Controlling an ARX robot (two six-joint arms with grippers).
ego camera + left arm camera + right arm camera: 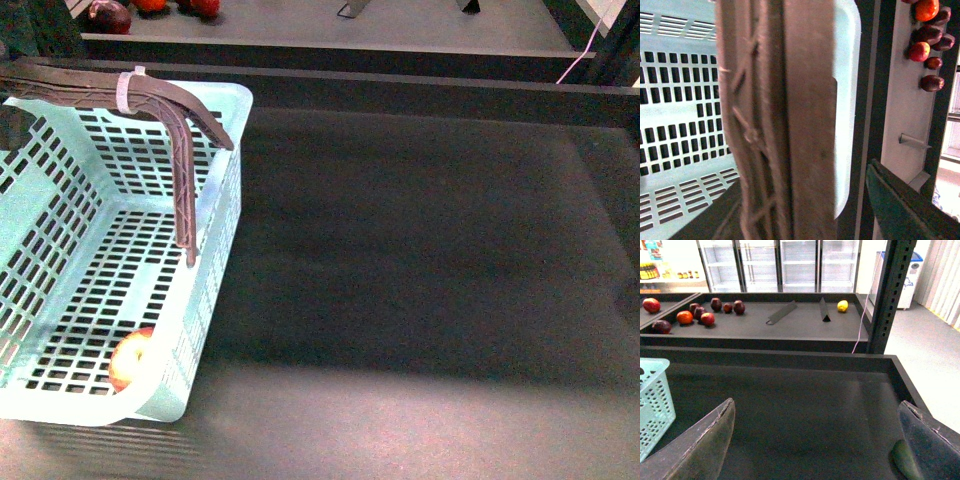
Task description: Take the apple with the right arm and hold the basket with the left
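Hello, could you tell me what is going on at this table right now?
The apple already lies in the near corner of the aqua basket, which stands at the left of the dark table. The left wrist camera sits right up against the basket's brown handles; its grip cannot be judged. The right gripper is open and empty over bare table. More fruit lies on the far shelf.

Your right gripper [815,440] hangs with its jaws spread wide, nothing between them. Your left gripper's jaws can't be made out in its wrist view.
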